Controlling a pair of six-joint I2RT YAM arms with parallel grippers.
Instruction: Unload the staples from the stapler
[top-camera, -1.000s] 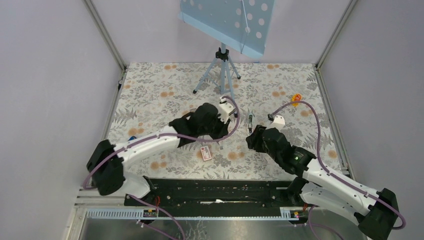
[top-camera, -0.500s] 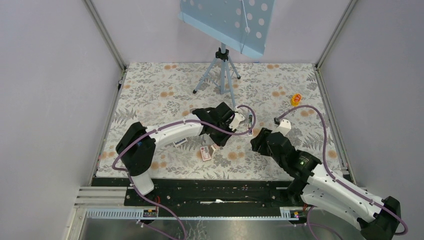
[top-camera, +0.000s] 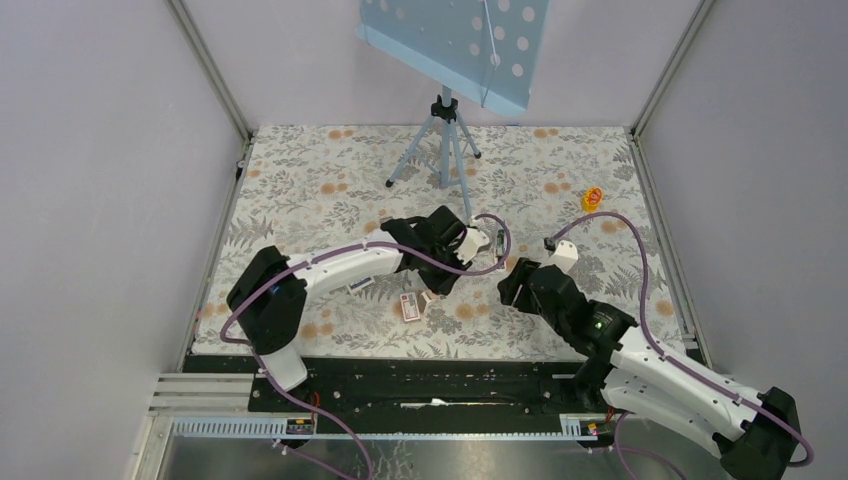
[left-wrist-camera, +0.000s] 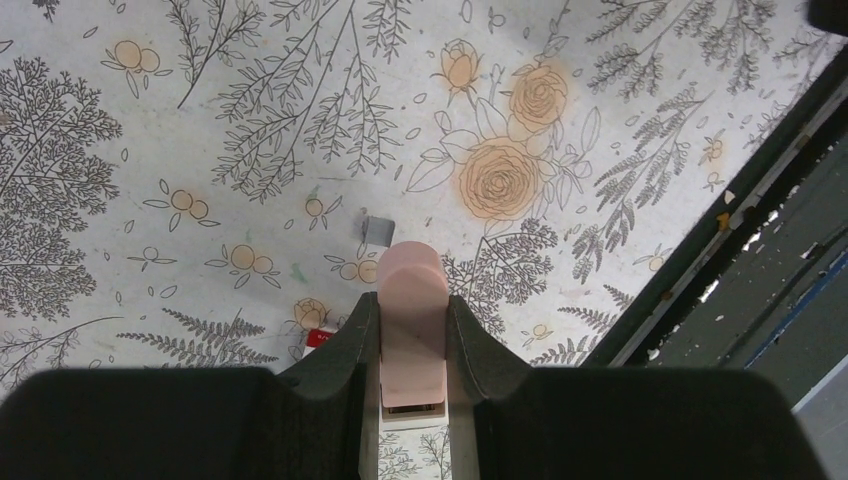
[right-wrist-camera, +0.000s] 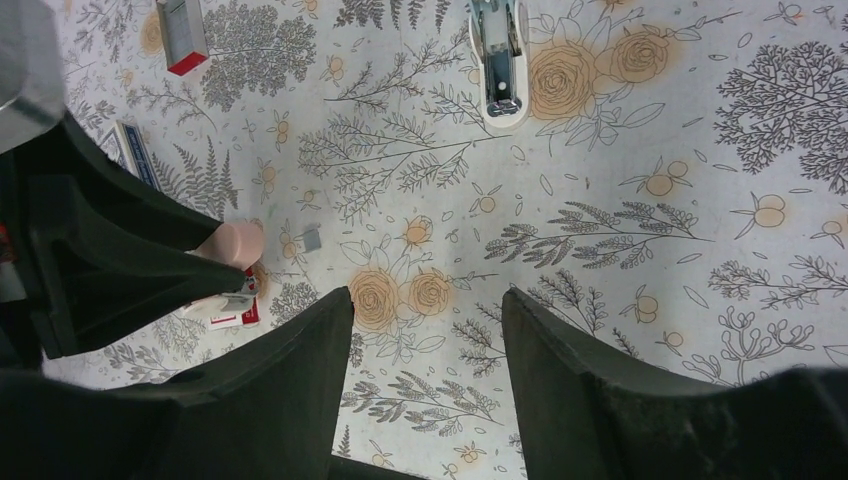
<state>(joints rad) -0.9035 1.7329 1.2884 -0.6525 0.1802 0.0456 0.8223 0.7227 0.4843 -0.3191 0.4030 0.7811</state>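
**Pink stapler gripped in left claw, staples on the tabletop**

The left claw (left-wrist-camera: 412, 305) is closed on the small, narrow pale pink stapler (left-wrist-camera: 412, 268), one finger on each long side, with the stapler's rounded end sticking out past the fingertips. A short silvery-grey strip of staples (left-wrist-camera: 378, 230) lies on the floral-patterned tabletop (left-wrist-camera: 200, 120) near that rounded end, apart from it. The right claw (right-wrist-camera: 425, 300) stands open with nothing between its fingers, near the left claw and over bare tabletop. A small red-and-white box (right-wrist-camera: 183, 35) lies flat farther off.
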